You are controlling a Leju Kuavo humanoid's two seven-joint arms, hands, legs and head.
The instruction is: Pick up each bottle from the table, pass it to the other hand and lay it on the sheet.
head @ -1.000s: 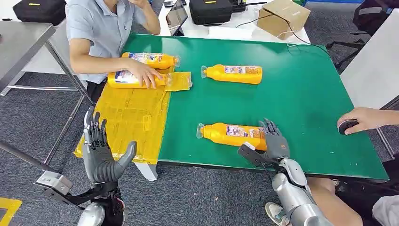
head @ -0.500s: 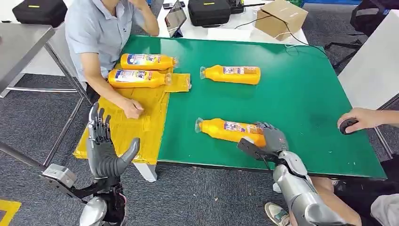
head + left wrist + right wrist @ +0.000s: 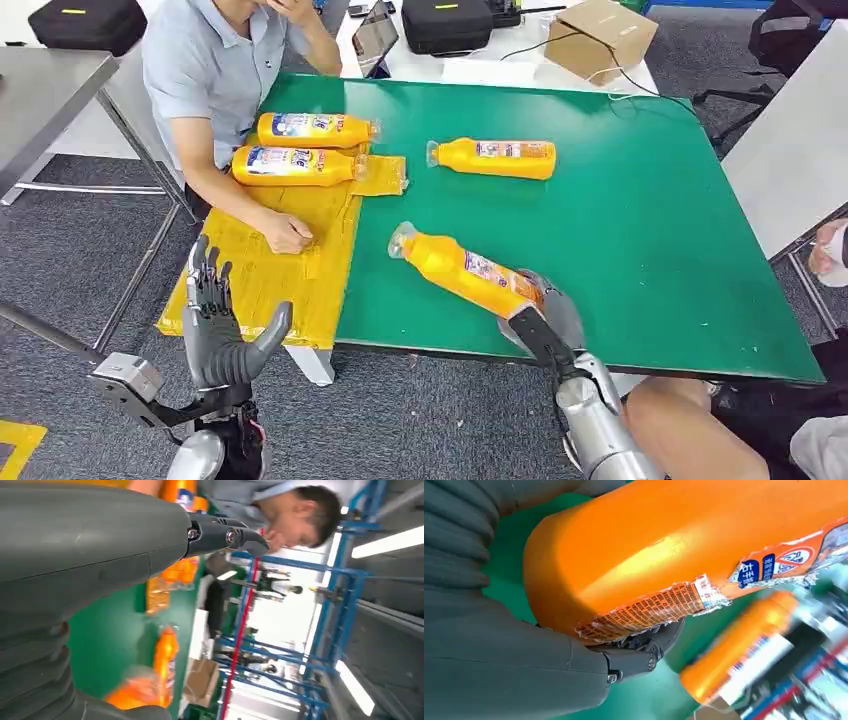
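Right hand point(image 3: 545, 315) gripping base of orange bottle point(image 3: 462, 268) tilted above near edge of green table point(image 3: 640, 200), left hand point(image 3: 225, 325) spread and holding nothing, two bottles point(image 3: 295, 147) lying on yellow sheet point(image 3: 270, 260) far left, one bottle point(image 3: 495, 158) on far table

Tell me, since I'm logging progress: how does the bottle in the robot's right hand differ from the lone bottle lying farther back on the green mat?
The held bottle is gripped at its base by the right hand; the far bottle is untouched. The held bottle slants, cap toward the yellow sheet; the far bottle lies straight across the mat. Both are orange, labelled, with caps pointing left.
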